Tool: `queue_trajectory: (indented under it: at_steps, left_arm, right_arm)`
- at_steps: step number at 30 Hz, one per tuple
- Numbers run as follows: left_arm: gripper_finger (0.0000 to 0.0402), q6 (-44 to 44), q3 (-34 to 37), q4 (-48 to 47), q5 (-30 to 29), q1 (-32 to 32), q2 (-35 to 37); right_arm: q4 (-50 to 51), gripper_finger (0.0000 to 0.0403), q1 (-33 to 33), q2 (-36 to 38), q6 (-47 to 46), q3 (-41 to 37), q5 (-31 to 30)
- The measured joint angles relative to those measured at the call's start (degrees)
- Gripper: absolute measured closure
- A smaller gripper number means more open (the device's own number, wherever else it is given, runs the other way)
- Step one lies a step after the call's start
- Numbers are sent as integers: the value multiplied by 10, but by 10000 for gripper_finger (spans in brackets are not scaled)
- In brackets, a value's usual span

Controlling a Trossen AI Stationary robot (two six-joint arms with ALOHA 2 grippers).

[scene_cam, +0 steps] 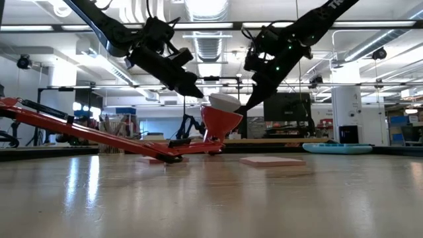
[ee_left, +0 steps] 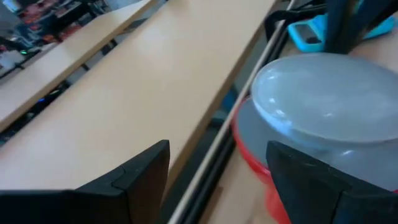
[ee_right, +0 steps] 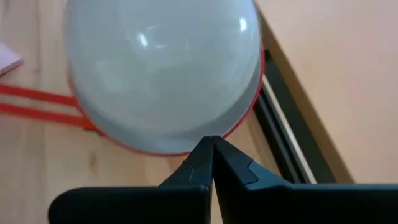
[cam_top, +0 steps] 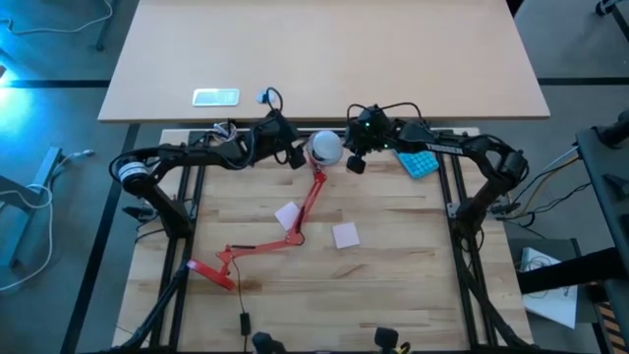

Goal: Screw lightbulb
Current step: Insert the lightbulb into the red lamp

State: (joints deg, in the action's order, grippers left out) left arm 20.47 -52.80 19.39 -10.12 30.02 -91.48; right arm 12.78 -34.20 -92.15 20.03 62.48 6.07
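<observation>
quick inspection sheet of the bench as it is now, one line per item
surface: light wooden table, no spill or damage seen
job's things: lightbulb sits dome up in the shade of the red lamp, which lies on the table; how far it is threaded cannot be seen
clutter: two pink sticky notes, a blue tray
grippers: left gripper open beside the bulb, not touching it; right gripper shut, empty, tips close by the shade rim
cables: black cord at the table's near edge; arm cables stay on the arms
surroundings: second tabletop behind with a small flat white object; lab room beyond; no person seen
</observation>
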Motion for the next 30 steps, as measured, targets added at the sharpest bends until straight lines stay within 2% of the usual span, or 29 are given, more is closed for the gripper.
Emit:
queue_trajectory:
  at_steps: [6,9,12,17,21,30]
  left_arm:
    - [143,0,0,-64,9,-6,36]
    - [143,-30,0,-90,58,-15,45]
    - [143,-73,0,-93,74,-26,42]
    - [143,-81,0,-89,56,-52,26]
    - [143,-72,0,-82,23,-68,19]
    - [143,-52,0,-29,3,-41,17]
  right_arm:
    - [40,401,-3,34,13,0,-11]
    - [9,401,-5,39,19,0,-34]
    - [-44,401,-8,32,20,0,-41]
    - [-104,401,-10,8,8,0,-43]
    - [-104,401,-10,-6,-21,0,-41]
    - [-67,401,9,-2,-61,0,-28]
